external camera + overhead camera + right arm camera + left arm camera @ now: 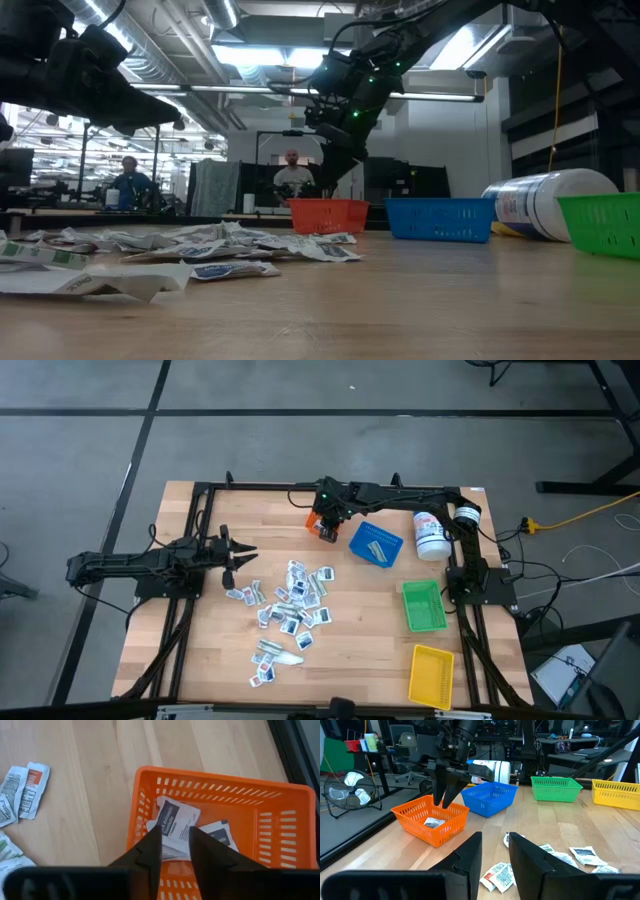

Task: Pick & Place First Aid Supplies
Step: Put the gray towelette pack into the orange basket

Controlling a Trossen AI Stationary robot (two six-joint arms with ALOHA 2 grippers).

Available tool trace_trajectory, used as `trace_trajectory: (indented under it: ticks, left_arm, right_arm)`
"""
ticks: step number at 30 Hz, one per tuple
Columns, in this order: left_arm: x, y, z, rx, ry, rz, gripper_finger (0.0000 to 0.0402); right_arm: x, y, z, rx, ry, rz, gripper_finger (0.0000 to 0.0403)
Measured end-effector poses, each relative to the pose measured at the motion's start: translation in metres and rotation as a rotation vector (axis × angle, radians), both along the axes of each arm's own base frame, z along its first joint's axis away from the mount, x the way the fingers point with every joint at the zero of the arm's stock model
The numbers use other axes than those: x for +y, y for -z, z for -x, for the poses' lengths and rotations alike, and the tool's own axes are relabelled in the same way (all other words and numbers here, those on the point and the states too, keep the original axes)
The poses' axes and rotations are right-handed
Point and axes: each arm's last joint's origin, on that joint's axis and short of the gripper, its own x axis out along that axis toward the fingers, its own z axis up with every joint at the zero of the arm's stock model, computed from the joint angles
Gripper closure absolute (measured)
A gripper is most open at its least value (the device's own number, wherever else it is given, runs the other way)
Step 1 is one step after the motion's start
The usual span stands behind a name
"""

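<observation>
The first aid supplies, small white printed packets, lie scattered flat on the wooden table's middle. Three more packets lie in the orange bin at the far side. My right gripper hangs open just above this bin, pointing steeply down, with nothing between its fingers. At the table's left, my left gripper waits, open and level, pointing at the pile.
A blue bin stands right of the orange one. Beside it lies a white canister. A green bin and a yellow bin line the right side. People sit in the room beyond the table.
</observation>
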Motion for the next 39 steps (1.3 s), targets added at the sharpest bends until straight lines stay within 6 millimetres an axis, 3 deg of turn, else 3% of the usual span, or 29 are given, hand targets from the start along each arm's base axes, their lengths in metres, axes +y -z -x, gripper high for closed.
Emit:
trace_trajectory:
  ticks: [7,15,19,31,39]
  left_arm:
    - [0.000,0.000,0.000,0.000,0.000,0.000,0.0310]
    - [0.000,0.000,0.000,0.000,0.000,0.000,0.0309]
    - [0.000,0.000,0.000,0.000,0.000,0.000,0.0311]
    - [0.000,0.000,0.000,0.000,0.000,0.000,0.0311]
    - [0.000,0.000,0.000,0.000,0.000,0.000,0.0310]
  right_arm:
    - [0.005,0.000,-0.002,0.000,0.000,-0.009,0.0281]
    - [0.027,-0.009,-0.010,-0.035,-0.087,0.029,0.0286]
    - [0.041,-0.020,-0.013,-0.064,-0.152,0.062,0.0295]
    - [0.089,-0.019,-0.024,-0.055,-0.346,0.083,0.0309]
    - [0.122,-0.003,-0.022,0.007,-0.456,0.083,0.0309]
